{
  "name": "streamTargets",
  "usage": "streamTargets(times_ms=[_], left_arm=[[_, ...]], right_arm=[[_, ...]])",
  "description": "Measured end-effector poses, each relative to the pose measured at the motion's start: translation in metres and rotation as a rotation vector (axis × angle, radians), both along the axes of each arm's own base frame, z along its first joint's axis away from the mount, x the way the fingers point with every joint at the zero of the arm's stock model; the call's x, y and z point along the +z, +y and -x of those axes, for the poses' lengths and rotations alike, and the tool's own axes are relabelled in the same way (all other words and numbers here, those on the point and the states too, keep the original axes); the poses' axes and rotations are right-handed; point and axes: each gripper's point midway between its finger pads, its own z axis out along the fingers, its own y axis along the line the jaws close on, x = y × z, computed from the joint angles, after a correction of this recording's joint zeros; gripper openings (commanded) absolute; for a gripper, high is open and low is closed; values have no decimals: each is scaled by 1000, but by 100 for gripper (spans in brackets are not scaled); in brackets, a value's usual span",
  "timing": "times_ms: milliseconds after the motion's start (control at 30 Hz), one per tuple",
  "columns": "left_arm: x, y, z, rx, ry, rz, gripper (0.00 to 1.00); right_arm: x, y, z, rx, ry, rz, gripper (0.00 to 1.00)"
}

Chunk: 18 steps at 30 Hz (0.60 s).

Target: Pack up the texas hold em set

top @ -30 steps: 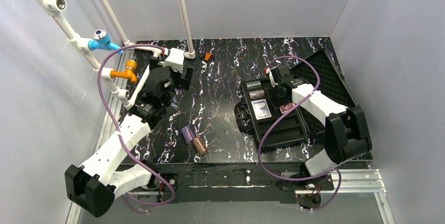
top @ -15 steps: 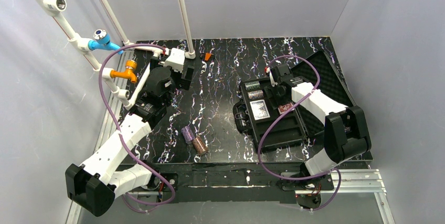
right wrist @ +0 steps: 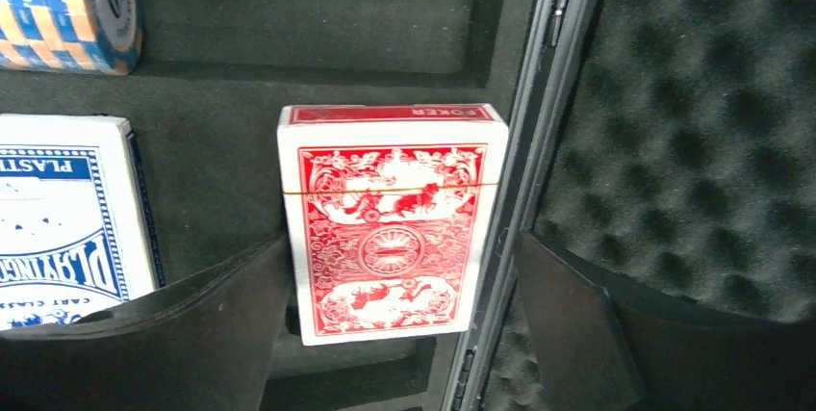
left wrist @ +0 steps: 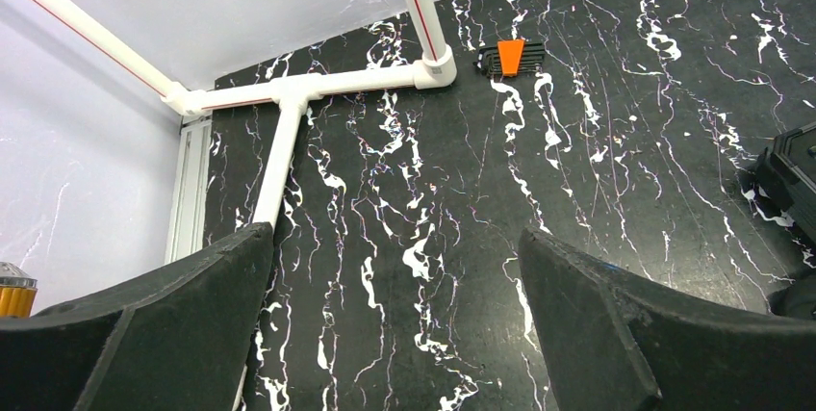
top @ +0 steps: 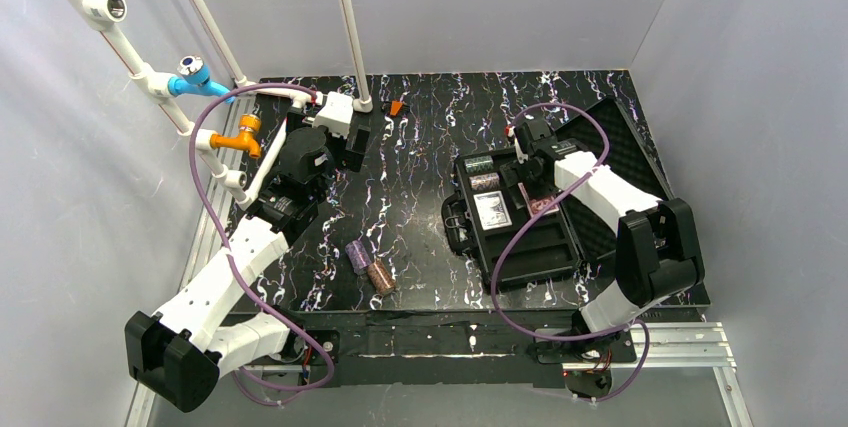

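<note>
Texas hold 'em set, partly packed: from above, its black case [top: 545,247] lies open on the right of the marbled table [top: 420,187], lid tipped back. A green chip stack [top: 480,163], a blue-and-white deck [top: 495,209] and a red deck [top: 546,205] sit in the foam. A purple chip stack [top: 356,254] and a brown chip stack [top: 381,276] lie side by side on the table, well apart from the case. The right gripper [top: 527,185] hangs over the case, and the left gripper [top: 350,147] is at the far left. In the left wrist view, the left gripper's [left wrist: 395,238] jaws are spread wide and empty above bare table, with white pipes [left wrist: 289,141] and an orange-and-black hex key set [left wrist: 510,55] beyond. In the right wrist view, the right gripper's [right wrist: 404,247] jaws are released. Its fingers [right wrist: 192,334] flank the red deck [right wrist: 390,223], which lies in its foam slot beside the case rim. The blue-and-white deck [right wrist: 63,218] is to the left and a blue-and-yellow chip stack [right wrist: 82,7] is above.
</note>
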Motion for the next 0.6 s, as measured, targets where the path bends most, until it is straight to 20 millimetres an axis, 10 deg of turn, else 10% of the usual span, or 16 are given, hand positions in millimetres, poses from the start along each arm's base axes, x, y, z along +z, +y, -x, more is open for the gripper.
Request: streamTargets(times_ms=[600], left_arm=[[0, 1, 0, -1, -1, -9, 99]], right_arm=[[64, 39, -18, -48, -169, -221, 79]])
